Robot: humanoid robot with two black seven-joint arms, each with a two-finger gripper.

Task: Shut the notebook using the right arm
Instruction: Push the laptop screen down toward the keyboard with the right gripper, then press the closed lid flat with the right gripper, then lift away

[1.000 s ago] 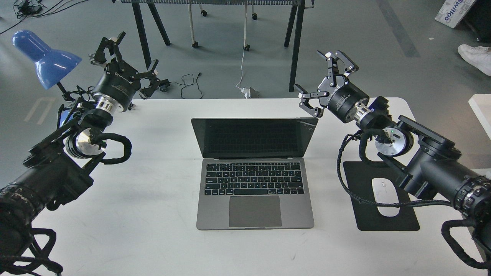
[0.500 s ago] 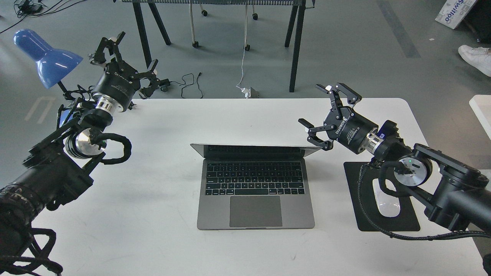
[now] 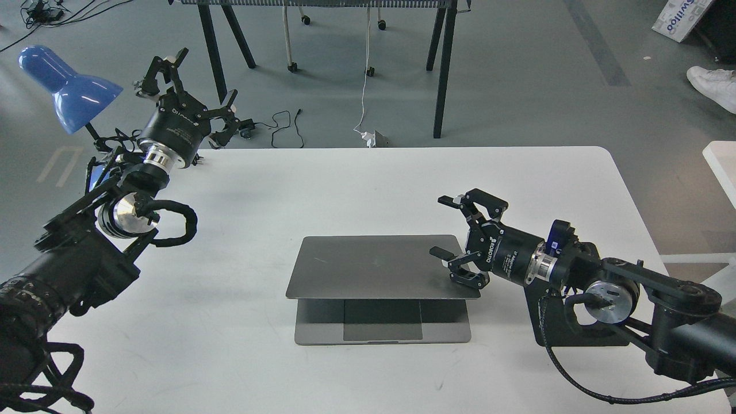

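Note:
The notebook, a slim grey metal laptop, lies in the middle of the white table. Its lid is folded partway down over the keys, with only the trackpad and front strip of the base still showing. My right gripper is open, and its lower finger rests on the lid's right edge. The right arm, with a small blue part at the wrist, comes in from the lower right. My left gripper is open and empty, raised above the table's far left corner, well away from the notebook.
A black mouse pad lies right of the notebook, mostly hidden under my right arm. A blue desk lamp stands at the far left. Beyond the table's far edge are black table legs and cables on the floor.
My right gripper has moved down and toward me, pushing the lid from upright to partway down over the keyboard. The left arm has not moved.

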